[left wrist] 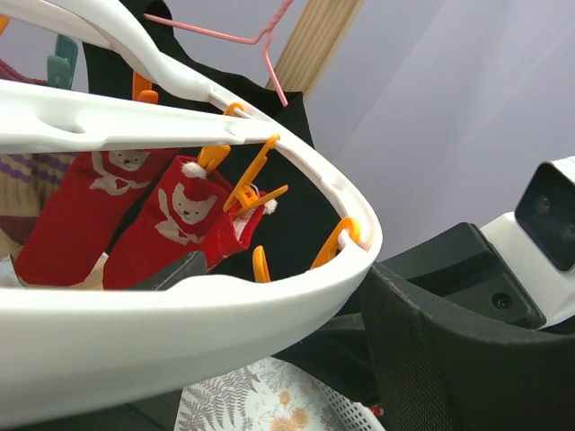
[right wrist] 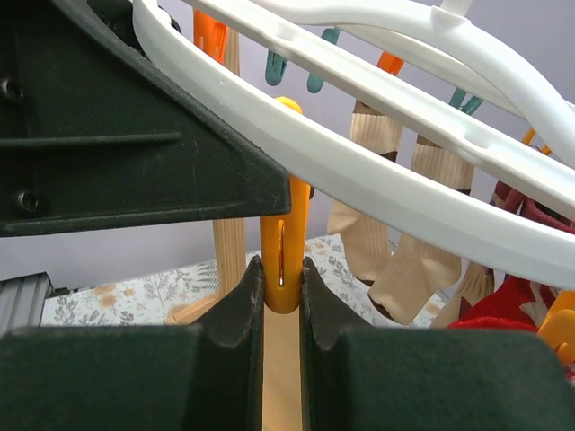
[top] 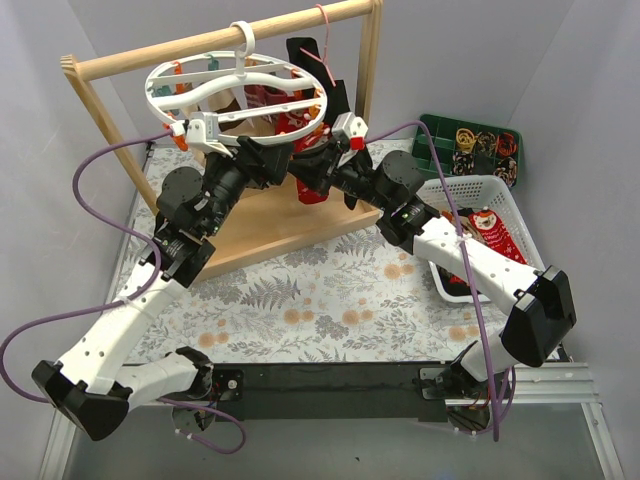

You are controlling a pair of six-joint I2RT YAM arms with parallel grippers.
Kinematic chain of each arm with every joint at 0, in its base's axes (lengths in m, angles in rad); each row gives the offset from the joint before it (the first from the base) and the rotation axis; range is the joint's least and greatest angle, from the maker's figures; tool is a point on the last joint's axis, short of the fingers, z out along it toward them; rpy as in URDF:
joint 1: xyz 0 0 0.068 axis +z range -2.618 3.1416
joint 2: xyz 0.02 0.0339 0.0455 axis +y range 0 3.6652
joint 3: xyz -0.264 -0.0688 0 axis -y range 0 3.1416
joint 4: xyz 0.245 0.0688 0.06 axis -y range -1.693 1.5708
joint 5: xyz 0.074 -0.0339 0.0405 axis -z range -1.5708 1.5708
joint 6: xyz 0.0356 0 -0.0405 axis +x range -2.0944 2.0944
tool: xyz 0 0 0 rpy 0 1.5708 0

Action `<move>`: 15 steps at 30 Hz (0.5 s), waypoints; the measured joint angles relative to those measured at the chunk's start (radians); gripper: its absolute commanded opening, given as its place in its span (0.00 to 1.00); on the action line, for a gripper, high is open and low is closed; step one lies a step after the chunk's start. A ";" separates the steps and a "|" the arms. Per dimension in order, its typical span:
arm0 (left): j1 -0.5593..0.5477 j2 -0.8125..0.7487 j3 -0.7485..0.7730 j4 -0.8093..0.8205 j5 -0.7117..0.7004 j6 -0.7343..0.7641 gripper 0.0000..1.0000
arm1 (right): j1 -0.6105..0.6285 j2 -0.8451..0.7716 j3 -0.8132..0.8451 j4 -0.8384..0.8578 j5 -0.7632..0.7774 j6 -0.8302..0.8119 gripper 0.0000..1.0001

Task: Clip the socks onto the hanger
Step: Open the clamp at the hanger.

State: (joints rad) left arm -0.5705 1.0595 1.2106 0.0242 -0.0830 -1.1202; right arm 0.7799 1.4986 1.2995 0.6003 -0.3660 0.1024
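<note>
The white round hanger (top: 232, 82) hangs by its hook from the wooden rail (top: 200, 45). Red Christmas socks (left wrist: 171, 224) and cream socks (right wrist: 404, 269) hang from its clips. My right gripper (right wrist: 283, 287) is shut on an orange clip (right wrist: 284, 242) under the hanger's rim (right wrist: 377, 180), and in the top view it (top: 308, 142) sits below the near rim. My left gripper (top: 283, 152) reaches in from the left. In the left wrist view the rim (left wrist: 225, 314) runs across between its spread fingers (left wrist: 431, 350). Another red sock (top: 495, 235) lies in the basket.
A white basket (top: 495, 190) stands at the right, with a green bin (top: 470, 140) of small items behind it. A black garment (left wrist: 296, 206) on a pink wire hanger (top: 325, 45) hangs from the same rail. The wooden base (top: 270, 230) lies under the rail on the floral cloth (top: 330, 310).
</note>
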 measured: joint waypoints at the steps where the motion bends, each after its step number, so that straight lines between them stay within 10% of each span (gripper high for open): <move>1: 0.000 0.003 0.000 0.002 0.000 0.000 0.60 | 0.000 0.000 0.000 0.000 0.000 0.000 0.01; 15: -0.001 0.020 0.022 -0.025 0.000 0.043 0.57 | -0.002 0.000 0.000 0.002 0.004 0.003 0.01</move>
State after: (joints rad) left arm -0.5713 1.0798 1.2324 -0.0006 -0.0830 -1.0771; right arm 0.7784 1.4986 1.2995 0.6025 -0.3622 0.1055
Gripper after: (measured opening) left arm 0.549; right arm 0.165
